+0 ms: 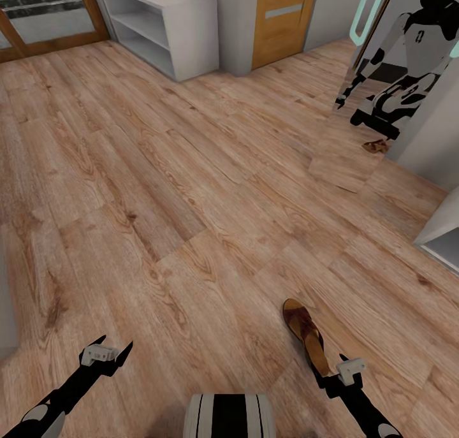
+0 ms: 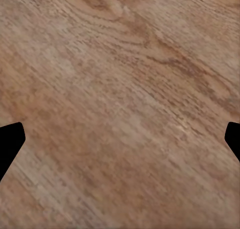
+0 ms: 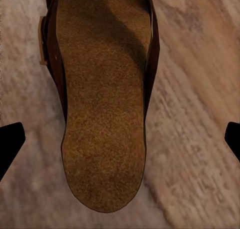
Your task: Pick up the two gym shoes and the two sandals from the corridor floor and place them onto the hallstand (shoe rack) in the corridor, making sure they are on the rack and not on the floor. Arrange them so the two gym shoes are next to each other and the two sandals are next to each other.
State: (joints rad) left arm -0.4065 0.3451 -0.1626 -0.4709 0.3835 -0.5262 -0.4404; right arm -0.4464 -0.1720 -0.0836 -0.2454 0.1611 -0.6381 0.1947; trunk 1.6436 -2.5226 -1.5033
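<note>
Floor [image 1: 159,189] of brown wood planks is spread across the scene. At the far left a pale rack [image 1: 167,23] is seen against the wall, well apart from the robot; its open shelves look bare from this angle.

At the near left, the left gripper [image 1: 118,354] is held low over bare planks. In the left wrist view its dark fingertips [image 2: 11,141] are seen at the two edges, set wide apart with nothing between them but wood grain. It is judged to be parked there as the spare arm.

At the near right, one sandal [image 1: 307,335] is lying flat on the floor, footbed up, its long axis running near to far. The right gripper [image 1: 328,380] is held just above the near end of it. In the right wrist view the cork footbed [image 3: 102,114] is framed between the fingers [image 3: 10,146], which are spread wide on either side and not closed on anything; the arm is judged to be lined up for a grasp of that end.

Far right, a mirror [image 1: 366,100] is leaned by the wall, and the robot is reflected in it. Whether the small brown shape [image 1: 375,146] at its foot is a sandal cannot be told.
</note>
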